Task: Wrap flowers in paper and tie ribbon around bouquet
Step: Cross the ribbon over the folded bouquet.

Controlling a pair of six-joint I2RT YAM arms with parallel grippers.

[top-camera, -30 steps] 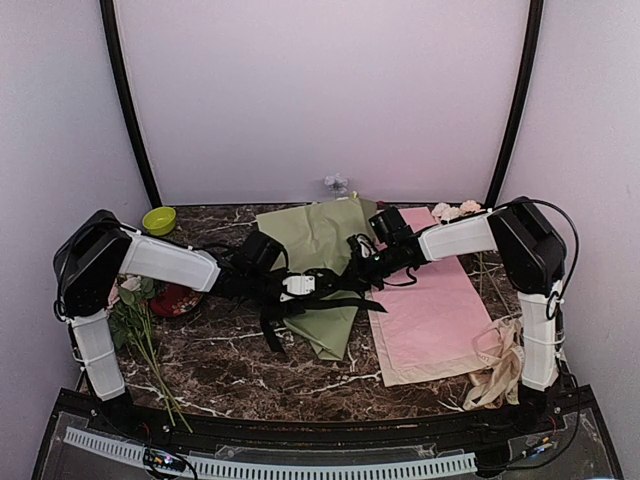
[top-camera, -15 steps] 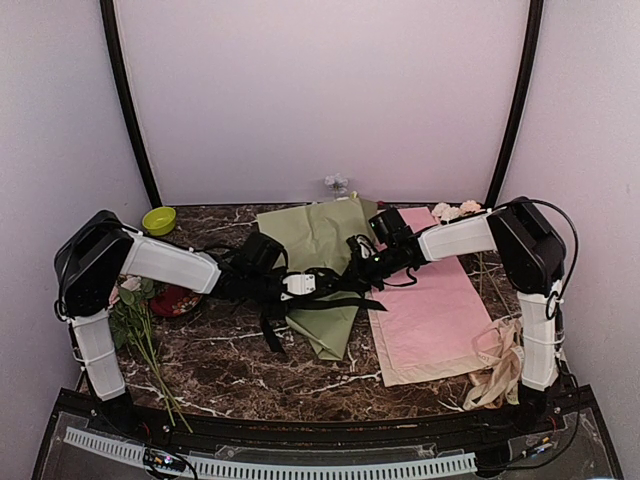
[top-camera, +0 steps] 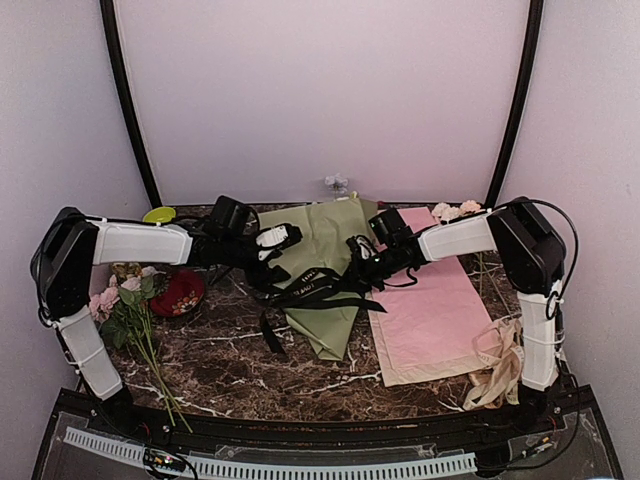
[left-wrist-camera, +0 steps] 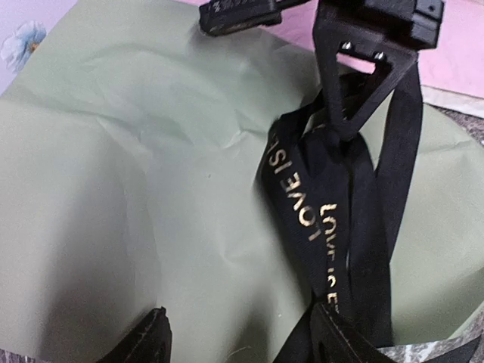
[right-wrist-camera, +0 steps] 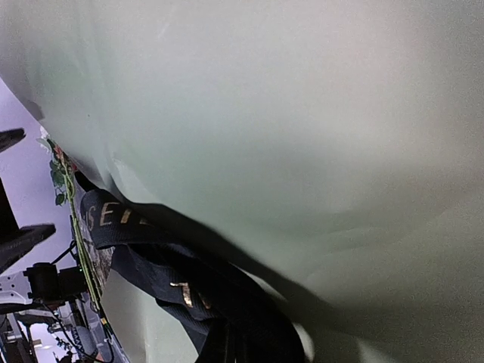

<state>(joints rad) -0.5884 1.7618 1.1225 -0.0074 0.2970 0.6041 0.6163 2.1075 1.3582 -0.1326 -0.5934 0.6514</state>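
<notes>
Top external view: the bouquet [top-camera: 322,235] lies mid-table [top-camera: 230,355], wide end far and narrow end near. Its paper [left-wrist-camera: 144,189] is folded round the flowers [left-wrist-camera: 19,44], which show only as a pale blue patch at the far edge. The ribbon [left-wrist-camera: 318,219] crosses the waist in slack loops, not yet knotted. The right end effector [left-wrist-camera: 346,121] is clenched on the ribbon above the paper. The left end effector [left-wrist-camera: 243,339] hangs released, fingers apart over the paper, left of the ribbon. I judge the ribbon limp, light and slick, so I would pinch it flat across its width near a free end. The paper looks thin and crease-prone, so I would press lightly and keep off the blossoms.
</notes>
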